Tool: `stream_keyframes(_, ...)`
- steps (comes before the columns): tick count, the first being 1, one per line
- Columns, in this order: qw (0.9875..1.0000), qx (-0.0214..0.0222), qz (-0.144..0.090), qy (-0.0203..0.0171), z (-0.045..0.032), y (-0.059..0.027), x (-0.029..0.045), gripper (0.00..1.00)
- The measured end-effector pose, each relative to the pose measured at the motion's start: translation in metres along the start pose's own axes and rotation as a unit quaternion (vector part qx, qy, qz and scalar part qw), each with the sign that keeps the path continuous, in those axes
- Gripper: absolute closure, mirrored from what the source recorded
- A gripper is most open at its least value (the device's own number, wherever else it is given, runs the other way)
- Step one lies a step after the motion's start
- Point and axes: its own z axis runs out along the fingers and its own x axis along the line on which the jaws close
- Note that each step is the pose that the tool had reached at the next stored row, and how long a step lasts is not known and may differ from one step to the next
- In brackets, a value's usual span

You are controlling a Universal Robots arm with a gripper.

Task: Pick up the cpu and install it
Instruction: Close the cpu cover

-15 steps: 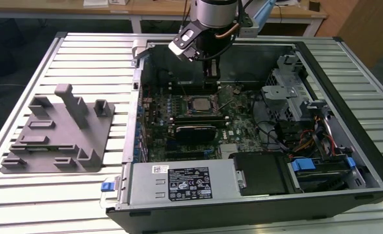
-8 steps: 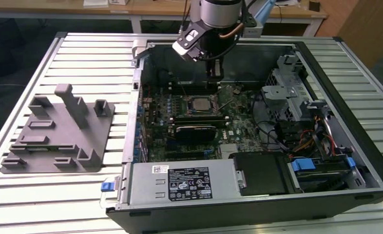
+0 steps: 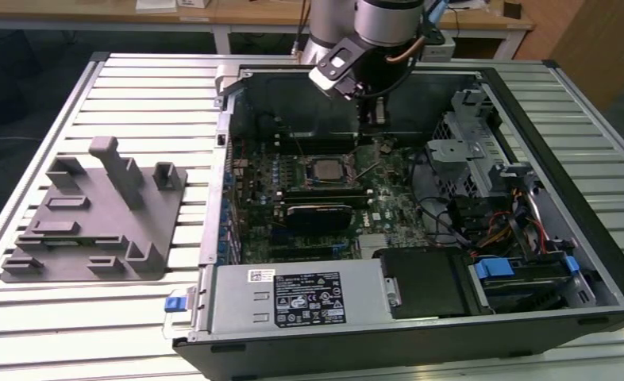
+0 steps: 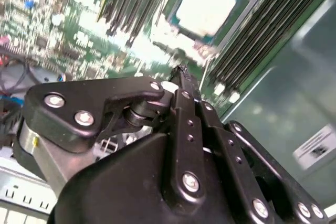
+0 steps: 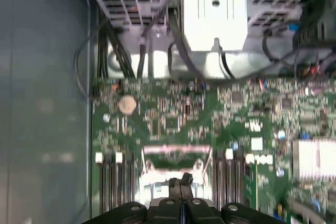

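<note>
**Surface and room.** I see a table of pale metal slats, with wooden desks along the far side of the room. An open computer case lies on its side on the table. A grey holder block with upright posts stands on the slats at the exterior view's left, apart from the case. Inside the case a green circuit board covers the floor. A boxed power supply sits along the near wall, and drive cages and cables fill the exterior view's right.

**Chip and jaws.** The cpu lies flat in its black-framed socket near the middle of the board. In the second wrist view its silvery top shows bright between rows of slots. The arm reaches down into the far part of the case. The gripper hangs above the board, beyond the socket and toward the exterior view's right, clear of the chip. In both wrist views the black fingers meet at the tips, so the jaws are closed with nothing between them. In the first wrist view a round coin battery lies on the board ahead of the tips.
</note>
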Motion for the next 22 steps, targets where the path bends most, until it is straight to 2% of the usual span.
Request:
stream_keyframes(6,1.0000,0.0003,0.000,0.0000,0.0007,0.0252,0.0004,0.89)
stream_keyframes(9,1.0000,0.0003,0.000,0.0001,0.0010,0.0349,0.0007,0.89)
stream_keyframes(14,1.0000,0.0003,0.000,0.0001,0.0011,0.0363,0.0006,0.89)
stream_keyframes(16,1.0000,0.0004,0.000,0.0000,0.0017,0.0400,0.0007,0.89)
stream_keyframes(22,1.0000,0.0005,0.000,0.0000,0.0103,0.0454,0.0010,0.89)
